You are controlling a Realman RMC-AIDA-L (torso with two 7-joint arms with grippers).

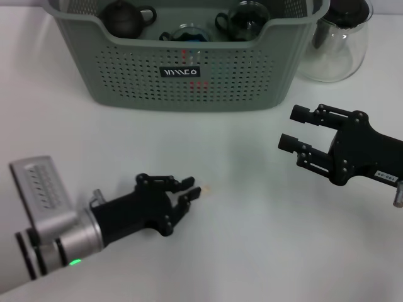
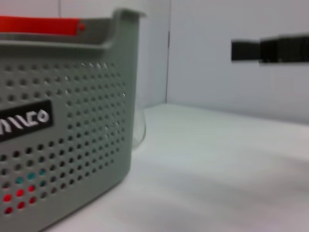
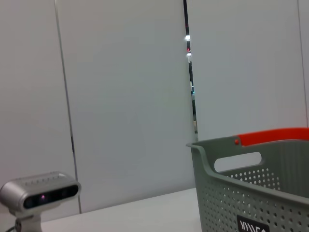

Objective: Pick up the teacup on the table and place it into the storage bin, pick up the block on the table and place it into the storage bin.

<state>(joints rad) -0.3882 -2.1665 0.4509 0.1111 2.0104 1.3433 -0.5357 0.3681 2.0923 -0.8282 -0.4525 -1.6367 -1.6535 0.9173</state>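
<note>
The bin [image 1: 182, 69] stands at the far side of the white table [image 1: 252, 207], its label facing the robot. Inside it lie a dark teapot [image 1: 124, 17], a dark glass cup [image 1: 247, 17] and, between them, a small clear cup [image 1: 187, 33]; red and teal colour shows through the holes of the front wall (what it belongs to cannot be told). A glass pitcher [image 1: 337, 44] with a black lid stands just beside the bin on the robot's right. The left gripper [image 1: 191, 190] lies low over the table on the robot's left, well in front of the bin, its fingers close together at the tips with nothing seen between them; a small pale spot on the table sits just by the tips. The right gripper [image 1: 293, 129] hangs over the table on the right, near the bin's front corner, its two fingers apart and empty. The left wrist view shows the bin's [image 2: 67, 130] perforated wall close up, and the right wrist view shows its corner with a handle cut-out.
</note>
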